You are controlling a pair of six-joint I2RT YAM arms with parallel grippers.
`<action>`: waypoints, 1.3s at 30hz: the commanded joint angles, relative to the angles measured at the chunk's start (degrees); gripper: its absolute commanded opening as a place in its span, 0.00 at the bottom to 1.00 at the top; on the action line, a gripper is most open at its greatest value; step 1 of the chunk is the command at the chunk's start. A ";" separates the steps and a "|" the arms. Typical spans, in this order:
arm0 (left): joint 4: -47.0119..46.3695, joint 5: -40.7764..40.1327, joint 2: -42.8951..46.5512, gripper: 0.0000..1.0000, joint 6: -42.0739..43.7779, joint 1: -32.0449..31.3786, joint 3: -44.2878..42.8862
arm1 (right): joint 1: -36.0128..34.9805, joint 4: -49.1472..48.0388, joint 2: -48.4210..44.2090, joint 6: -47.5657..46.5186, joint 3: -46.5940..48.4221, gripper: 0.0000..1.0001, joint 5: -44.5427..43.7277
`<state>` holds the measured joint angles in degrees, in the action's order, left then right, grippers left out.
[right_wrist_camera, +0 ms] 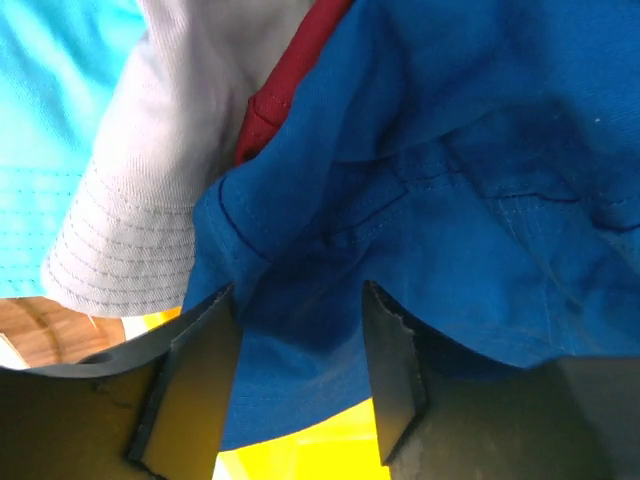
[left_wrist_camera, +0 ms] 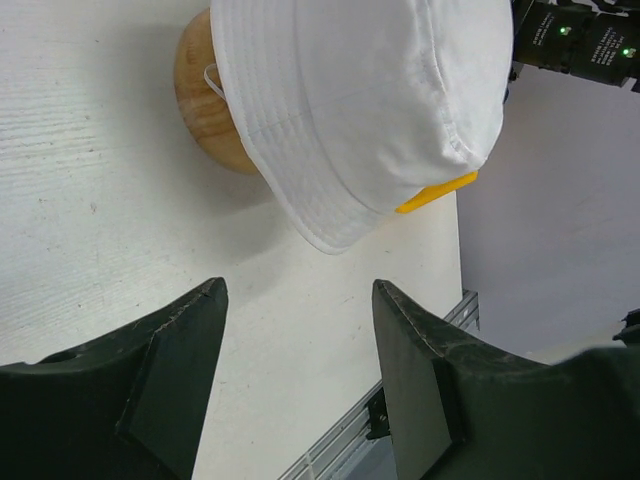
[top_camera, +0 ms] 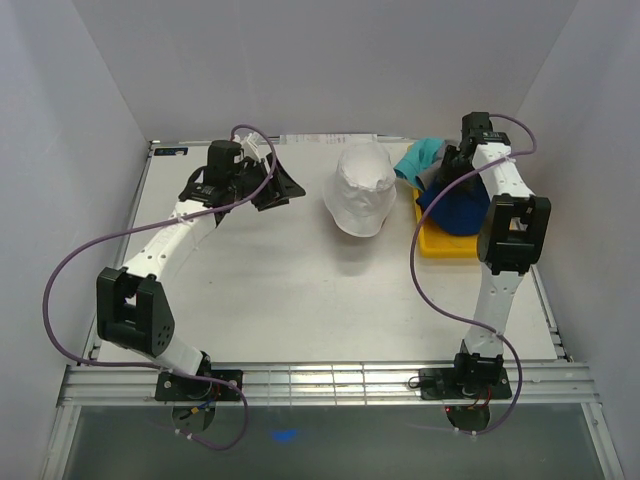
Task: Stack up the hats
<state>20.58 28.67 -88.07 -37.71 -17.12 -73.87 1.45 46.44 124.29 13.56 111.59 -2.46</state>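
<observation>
White table (top_camera: pixel 300 300); hats (top_camera: pixel 455 212) mostly hide tray (top_camera: pixel 436 247).

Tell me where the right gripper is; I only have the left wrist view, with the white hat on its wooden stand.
Observer: The right gripper is at the blue hat on the yellow tray, jaws apart with blue fabric between them.
Operator: What else is in that pile?
Observer: A red hat, a light grey hat and a teal hat are bunched against the blue one.
</observation>
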 commanded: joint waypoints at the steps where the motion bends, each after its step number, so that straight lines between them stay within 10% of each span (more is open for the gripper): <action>1: 1.22 2.09 3.26 0.70 0.36 0.07 -1.45 | 0.57 -1.44 -0.71 1.29 3.55 0.49 0.79; 6: 0.96 3.32 4.22 0.70 -0.60 -0.01 -2.33 | 0.66 -3.46 -5.36 0.77 -1.46 0.08 0.00; 39: -26.71 8.95 -4.73 0.87 -19.85 -10.47 -12.18 | 1.01 -0.11 -34.37 4.10 9.26 0.08 24.69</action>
<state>-2.15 36.91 -91.77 -55.90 -26.09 -83.64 2.24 49.47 93.30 16.47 117.71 16.82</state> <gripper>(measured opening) 0.868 0.083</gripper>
